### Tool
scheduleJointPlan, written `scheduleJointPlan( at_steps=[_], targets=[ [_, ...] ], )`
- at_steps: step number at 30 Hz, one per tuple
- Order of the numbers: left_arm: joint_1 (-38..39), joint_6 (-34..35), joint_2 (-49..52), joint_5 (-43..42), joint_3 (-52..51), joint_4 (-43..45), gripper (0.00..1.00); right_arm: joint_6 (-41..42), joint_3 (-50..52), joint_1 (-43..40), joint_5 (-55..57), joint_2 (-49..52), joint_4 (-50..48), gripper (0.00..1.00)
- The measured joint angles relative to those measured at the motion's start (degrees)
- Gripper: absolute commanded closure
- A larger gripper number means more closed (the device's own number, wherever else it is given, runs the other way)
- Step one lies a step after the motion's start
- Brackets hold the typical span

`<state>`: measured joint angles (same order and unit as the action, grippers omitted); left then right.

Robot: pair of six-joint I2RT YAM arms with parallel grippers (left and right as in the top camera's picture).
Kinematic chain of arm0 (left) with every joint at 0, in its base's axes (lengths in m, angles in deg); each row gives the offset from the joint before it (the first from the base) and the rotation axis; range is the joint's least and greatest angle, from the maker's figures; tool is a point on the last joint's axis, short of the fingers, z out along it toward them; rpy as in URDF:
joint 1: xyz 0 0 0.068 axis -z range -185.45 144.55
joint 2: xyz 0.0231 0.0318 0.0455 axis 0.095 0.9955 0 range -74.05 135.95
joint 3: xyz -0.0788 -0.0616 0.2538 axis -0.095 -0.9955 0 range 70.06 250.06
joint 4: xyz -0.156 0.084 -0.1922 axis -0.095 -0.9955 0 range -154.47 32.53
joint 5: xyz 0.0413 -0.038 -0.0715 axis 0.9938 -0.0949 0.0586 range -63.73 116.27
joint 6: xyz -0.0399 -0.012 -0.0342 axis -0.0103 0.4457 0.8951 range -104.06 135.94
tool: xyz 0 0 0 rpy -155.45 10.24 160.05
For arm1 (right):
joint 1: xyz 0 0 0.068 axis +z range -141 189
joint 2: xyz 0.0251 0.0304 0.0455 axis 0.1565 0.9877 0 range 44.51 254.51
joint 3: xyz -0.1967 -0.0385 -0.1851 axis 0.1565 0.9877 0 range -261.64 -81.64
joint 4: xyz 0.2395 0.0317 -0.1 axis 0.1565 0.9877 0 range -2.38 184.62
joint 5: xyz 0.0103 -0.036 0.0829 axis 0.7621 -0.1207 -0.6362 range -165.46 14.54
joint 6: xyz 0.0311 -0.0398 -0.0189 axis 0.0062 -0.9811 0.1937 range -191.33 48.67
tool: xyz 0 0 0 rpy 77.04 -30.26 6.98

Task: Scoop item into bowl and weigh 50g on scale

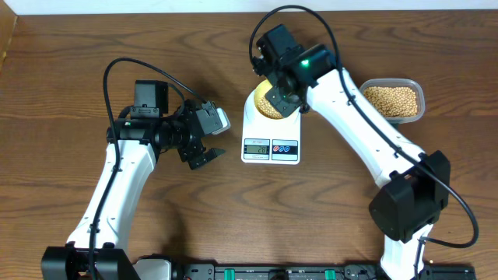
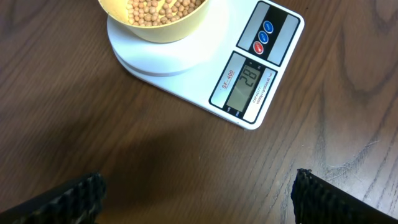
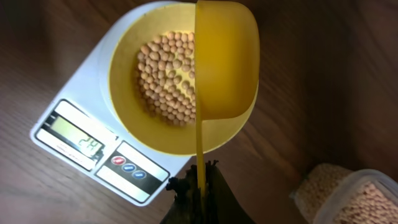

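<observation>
Many beans point(image 3: 165, 74) lie in bowl point(image 3: 124, 115); more in tub point(image 3: 320, 193)

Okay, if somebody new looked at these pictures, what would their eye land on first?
Probably the bright yellow scoop, clamped by the right gripper and held over the pale-yellow bowl of beans on the white scale mid-table. After that, the clear tub of more beans at the right edge, and the left gripper hanging open just left of the scale.
</observation>
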<state>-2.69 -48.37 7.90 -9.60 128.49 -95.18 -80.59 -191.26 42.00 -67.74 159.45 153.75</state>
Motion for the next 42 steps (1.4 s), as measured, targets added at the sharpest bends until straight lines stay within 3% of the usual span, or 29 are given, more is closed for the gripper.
scheduleJointPlan(
  at_steps=[11, 23, 31, 42],
  targets=[
    [0.0, 0.0, 0.0, 0.0, 0.0, 0.0, 0.02, 0.1, -0.4, -14.7, -10.5, -6.5, 4.4, 0.99],
    [0.0, 0.0, 0.0, 0.0, 0.0, 0.0, 0.02, 4.2, -1.2, -31.2, -11.7, -9.8, 13.4, 0.99],
    [0.0, 0.0, 0.0, 0.0, 0.0, 0.0, 0.02, 7.0, 0.4, -34.4, -7.4, -9.8, 13.3, 0.99],
    [0.0, 0.0, 0.0, 0.0, 0.0, 0.0, 0.03, 6.9, 10.6, -34.5, -2.9, -9.7, 5.9, 0.99]
  ],
)
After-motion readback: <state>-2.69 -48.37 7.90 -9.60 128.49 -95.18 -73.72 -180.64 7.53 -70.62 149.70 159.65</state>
